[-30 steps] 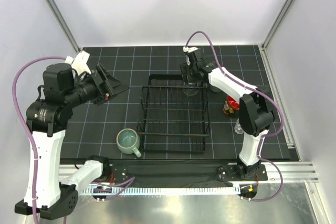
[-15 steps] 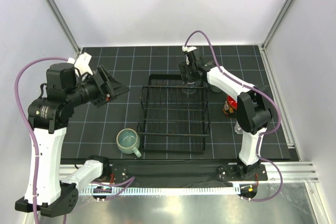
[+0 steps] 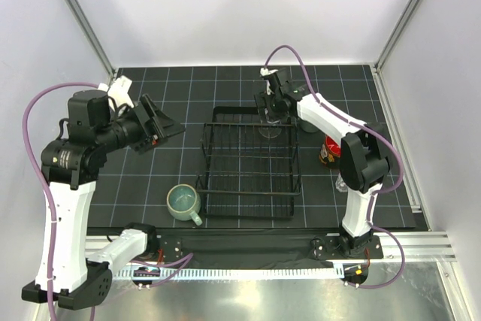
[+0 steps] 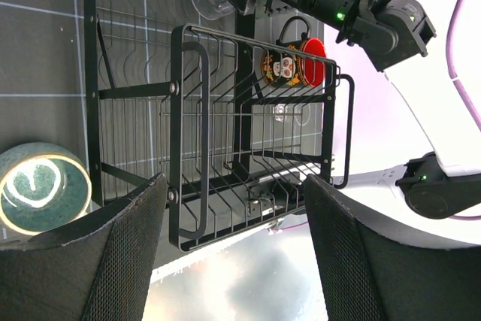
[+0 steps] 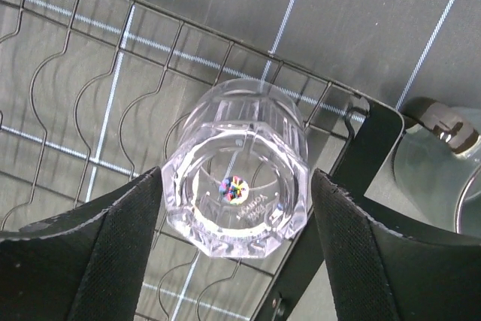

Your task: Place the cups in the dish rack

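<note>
The black wire dish rack (image 3: 248, 163) stands mid-table. A clear glass (image 5: 237, 167) rests upside down on its far wires (image 5: 113, 110), also seen from above (image 3: 272, 127). My right gripper (image 5: 234, 180) straddles this glass, open, with a gap beside each pad; from above it hangs over the rack's far edge (image 3: 272, 113). My left gripper (image 4: 233, 186) is open and empty, raised left of the rack (image 3: 161, 122). The speckled pale-green mug (image 3: 183, 202) sits by the rack's near-left corner. The skull-print cup (image 3: 329, 149) and a second clear glass (image 3: 342, 183) stand right of the rack.
Another clear glass (image 5: 436, 163) sits just outside the rack's far right corner, close to my right fingers. The right arm's upper links reach over the skull-print cup (image 4: 293, 65). White walls and metal posts close in the black gridded table (image 3: 173, 95).
My right jaws have widened off the clear glass, which now stands free in the rack. The left arm has barely shifted.
</note>
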`<state>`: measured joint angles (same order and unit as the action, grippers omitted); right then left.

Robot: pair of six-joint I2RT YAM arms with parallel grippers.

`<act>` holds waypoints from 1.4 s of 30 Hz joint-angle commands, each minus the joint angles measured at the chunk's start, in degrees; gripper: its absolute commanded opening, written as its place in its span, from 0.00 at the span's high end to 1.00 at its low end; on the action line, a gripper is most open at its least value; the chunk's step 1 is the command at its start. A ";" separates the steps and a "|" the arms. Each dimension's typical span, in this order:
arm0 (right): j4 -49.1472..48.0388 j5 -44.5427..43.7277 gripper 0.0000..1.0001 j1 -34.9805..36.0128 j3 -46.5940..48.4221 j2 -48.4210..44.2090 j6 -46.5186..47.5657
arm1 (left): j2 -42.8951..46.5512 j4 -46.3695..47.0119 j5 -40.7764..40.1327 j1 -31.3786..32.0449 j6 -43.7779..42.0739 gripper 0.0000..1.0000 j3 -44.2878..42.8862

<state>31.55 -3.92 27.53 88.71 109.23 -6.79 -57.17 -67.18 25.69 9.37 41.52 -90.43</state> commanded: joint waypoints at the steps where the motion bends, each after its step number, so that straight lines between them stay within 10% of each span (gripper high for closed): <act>1: 2.28 1.02 0.20 -0.28 3.58 -3.50 -0.16 | -0.40 0.38 0.94 0.13 -0.91 0.28 0.17; 11: 6.94 1.72 0.18 -4.23 11.48 -4.21 -5.43 | -1.28 -1.38 0.67 0.13 -2.76 0.28 -1.67; 25: 6.07 17.01 0.74 -10.03 25.90 10.38 -3.23 | -0.49 -3.66 -0.47 0.04 -4.07 0.29 -1.76; 42: 4.40 38.02 0.92 -13.47 20.03 15.14 -2.44 | -0.58 -2.52 0.67 0.13 -3.20 0.28 -0.54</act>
<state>37.69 29.21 13.58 112.25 126.15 -10.07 -58.00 -70.35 25.47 9.37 38.63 -90.63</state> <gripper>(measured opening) 0.084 0.716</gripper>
